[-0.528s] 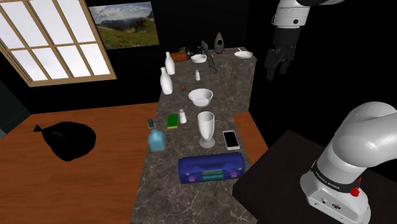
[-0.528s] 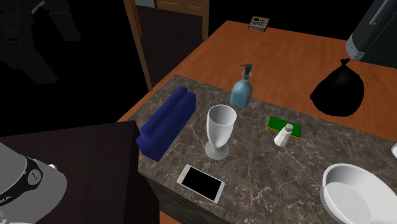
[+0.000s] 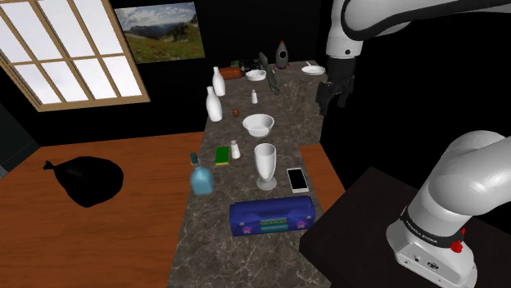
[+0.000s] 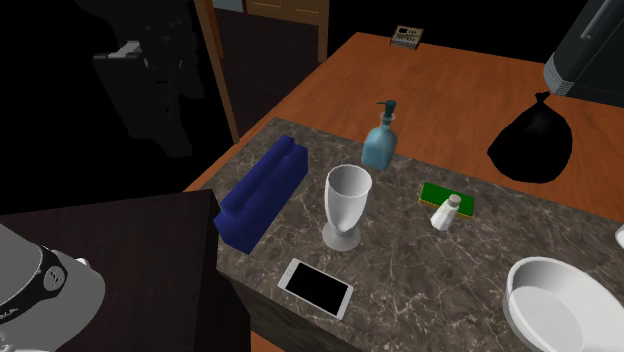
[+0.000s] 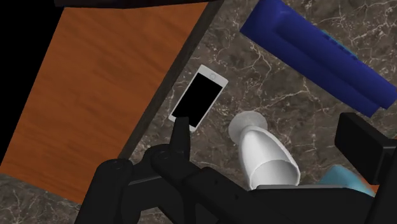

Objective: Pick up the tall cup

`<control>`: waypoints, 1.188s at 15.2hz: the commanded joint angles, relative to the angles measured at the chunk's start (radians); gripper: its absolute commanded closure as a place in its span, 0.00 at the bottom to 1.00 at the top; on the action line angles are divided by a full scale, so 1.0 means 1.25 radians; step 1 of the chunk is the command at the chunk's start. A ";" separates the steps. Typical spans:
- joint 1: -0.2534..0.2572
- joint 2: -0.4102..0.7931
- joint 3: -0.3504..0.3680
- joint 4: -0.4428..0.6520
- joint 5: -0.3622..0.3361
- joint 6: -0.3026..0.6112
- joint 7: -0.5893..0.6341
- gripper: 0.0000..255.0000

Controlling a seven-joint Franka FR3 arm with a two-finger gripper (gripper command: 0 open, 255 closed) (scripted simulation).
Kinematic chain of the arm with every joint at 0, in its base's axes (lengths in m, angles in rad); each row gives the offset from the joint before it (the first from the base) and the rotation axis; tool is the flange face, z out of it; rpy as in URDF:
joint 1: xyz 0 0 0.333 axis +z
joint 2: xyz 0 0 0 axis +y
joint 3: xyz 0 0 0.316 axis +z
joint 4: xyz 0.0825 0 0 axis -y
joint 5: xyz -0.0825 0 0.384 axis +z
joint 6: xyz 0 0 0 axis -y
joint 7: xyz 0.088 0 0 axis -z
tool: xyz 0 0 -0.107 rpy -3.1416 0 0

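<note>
The tall cup (image 3: 265, 166) is plain white on a dark grey counter (image 3: 214, 252) veined with pale lines. Beside the cup lie a white phone (image 3: 297, 180) with a black screen and a deep blue box (image 3: 273, 218) with purple markings; near it, a teal bottle (image 3: 201, 179) and green sponge (image 3: 222, 155).

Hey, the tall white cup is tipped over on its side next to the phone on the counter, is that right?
Not quite: the cup stands upright on its foot, next to the phone on the counter. The shoulder view shows it.
</note>
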 commanded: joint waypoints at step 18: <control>0.015 0.570 0.068 0.173 -0.035 0.404 0.111 0.00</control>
